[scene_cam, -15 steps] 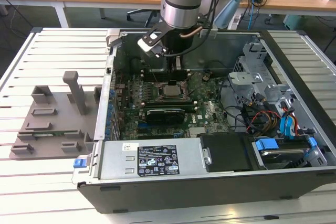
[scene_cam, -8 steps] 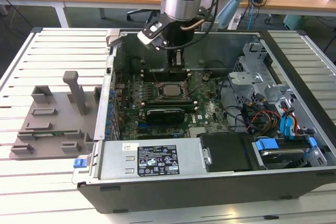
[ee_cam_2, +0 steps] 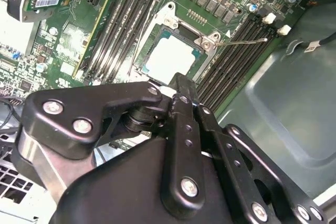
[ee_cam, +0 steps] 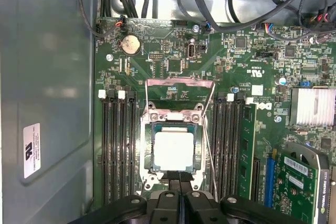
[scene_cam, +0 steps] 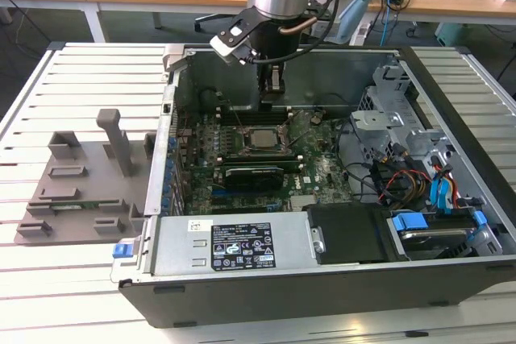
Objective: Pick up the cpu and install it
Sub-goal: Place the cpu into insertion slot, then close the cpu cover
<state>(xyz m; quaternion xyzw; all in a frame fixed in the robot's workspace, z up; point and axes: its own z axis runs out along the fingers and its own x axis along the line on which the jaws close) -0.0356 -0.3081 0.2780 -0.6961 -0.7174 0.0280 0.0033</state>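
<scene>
The cpu (ee_cam: 176, 150), a silvery square chip, lies flat in the motherboard socket (ee_cam: 148, 148) inside the open computer case. It is also in the exterior view as the cpu (scene_cam: 262, 138) and in the second wrist view as the cpu (ee_cam_2: 170, 56). My gripper (scene_cam: 272, 84) hangs a short way above the board, just behind the socket in the exterior view. Its black fingers (ee_cam: 173, 181) are pressed together with nothing between them, and their tips (ee_cam_2: 178, 83) sit over the socket's edge. The socket's metal load plate (ee_cam: 178, 83) stands open.
Memory slots (ee_cam: 118, 150) flank the socket, with a thin lever wire (ee_cam: 209, 145) beside it. A graphics card (ee_cam: 304, 182) and a heatsink (ee_cam: 313, 106) lie nearby. Cables and drive bays (scene_cam: 419, 191) fill the case's right. A grey plastic tray (scene_cam: 81, 191) sits outside on the exterior view's left.
</scene>
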